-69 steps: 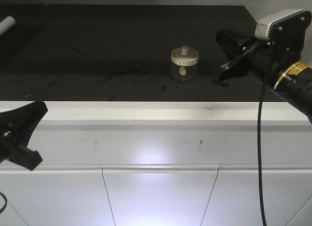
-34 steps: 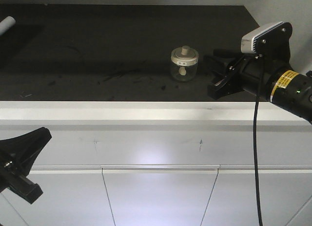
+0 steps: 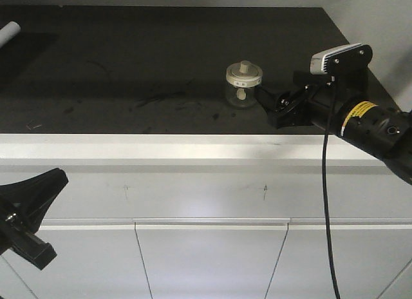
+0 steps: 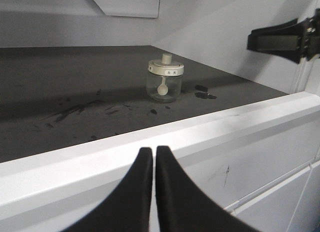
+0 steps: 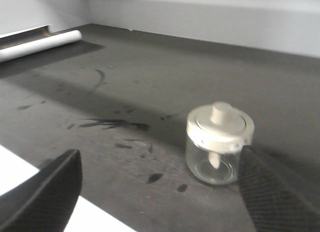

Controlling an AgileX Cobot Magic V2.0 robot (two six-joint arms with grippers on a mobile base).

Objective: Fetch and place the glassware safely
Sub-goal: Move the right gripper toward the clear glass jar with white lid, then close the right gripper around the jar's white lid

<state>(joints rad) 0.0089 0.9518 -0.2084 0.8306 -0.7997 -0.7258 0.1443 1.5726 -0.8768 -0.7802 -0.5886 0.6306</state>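
The glassware, a small clear jar [image 3: 243, 84] with a cream-white knobbed lid, stands upright on the black countertop [image 3: 129, 67]. My right gripper [image 3: 270, 109] is open, low over the counter just right of the jar, and touches nothing. In the right wrist view the jar [image 5: 219, 144] stands beside the inner face of the right finger [image 5: 277, 192], with the left finger [image 5: 47, 192] far off. My left gripper [image 3: 59, 180] hangs shut and empty below the counter's white front edge at the lower left. Its view shows the jar [image 4: 165, 82] beyond the closed fingertips [image 4: 145, 154].
A white cylinder [image 3: 8, 33] lies at the counter's far left, also in the right wrist view [image 5: 40, 44]. Dark smears [image 3: 161, 98] mark the counter left of the jar. The white ledge [image 3: 193, 147] and cabinet doors [image 3: 206, 260] sit below; a wall [image 3: 380, 28] bounds the right.
My right gripper has moved left and slightly down, closing in on the jar's right side. The left gripper dropped lower a second ago and has held still since. The jar has not moved.
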